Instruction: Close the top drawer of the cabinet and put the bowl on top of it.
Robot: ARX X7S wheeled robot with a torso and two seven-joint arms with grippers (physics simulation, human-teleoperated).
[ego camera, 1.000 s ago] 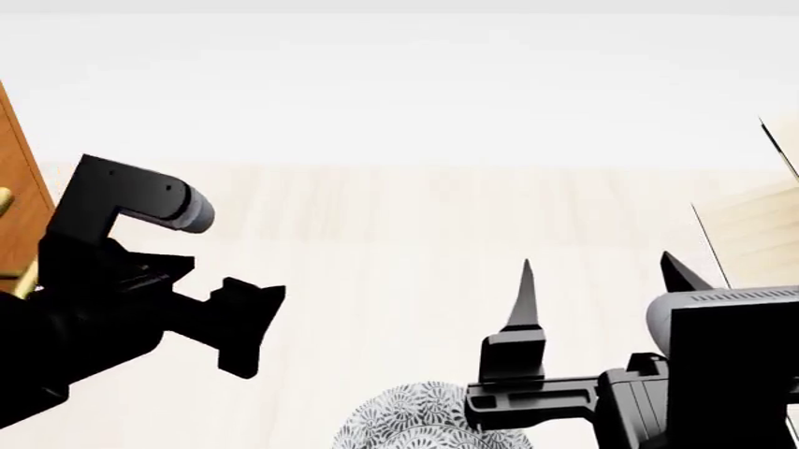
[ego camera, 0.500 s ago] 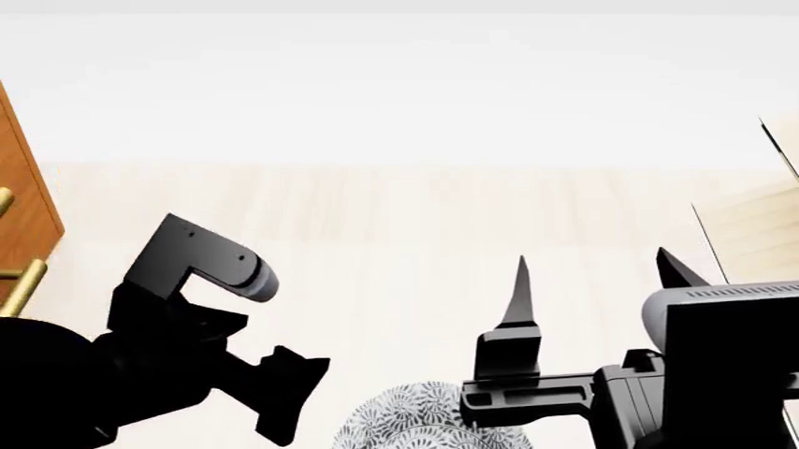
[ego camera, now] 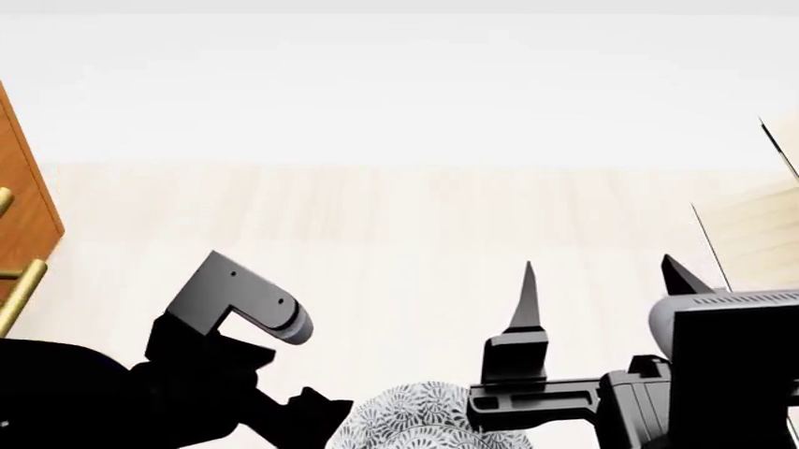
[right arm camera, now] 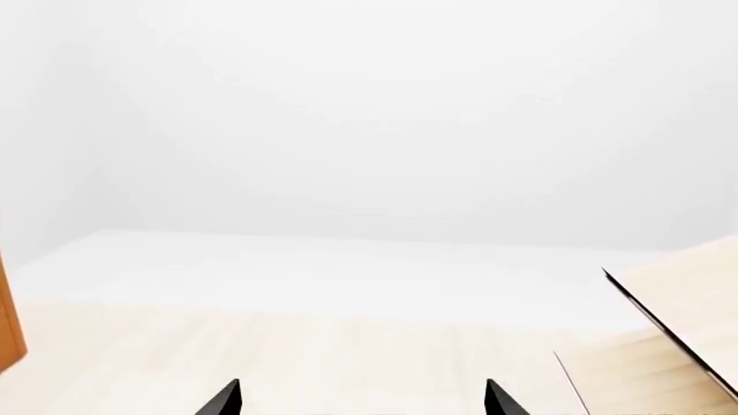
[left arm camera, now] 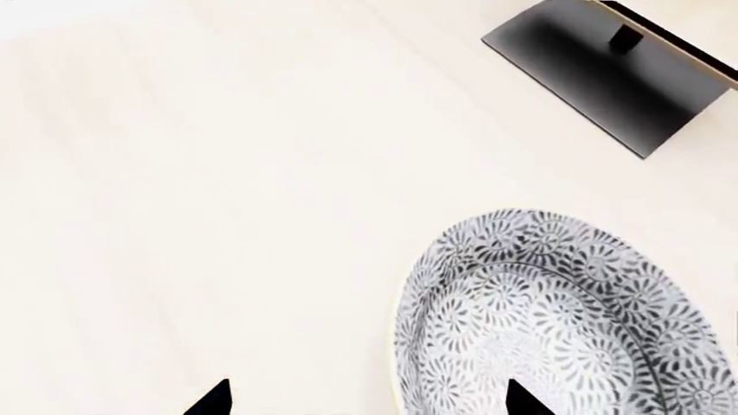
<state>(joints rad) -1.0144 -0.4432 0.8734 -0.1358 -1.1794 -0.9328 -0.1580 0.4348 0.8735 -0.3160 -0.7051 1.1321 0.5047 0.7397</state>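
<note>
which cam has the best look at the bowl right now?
Left wrist view. The bowl fills its lower corner, with the speckled interior and most of the rim visible, sitting on the pale wood surface. Head view catches only a sliver of the bowl's patterned top at the frame's bottom edge, between the arms. Right wrist view doesn't show it.

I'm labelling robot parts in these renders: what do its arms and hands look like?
Both arms are matte black and blocky, with grey rounded housings. The right hand has thin, pointed black fingers; the left hand has blocky black fingers. No cables or markings are visible.

bowl (ego camera: 418, 419) cut off, cabinet (ego camera: 25, 210) mostly cropped
</note>
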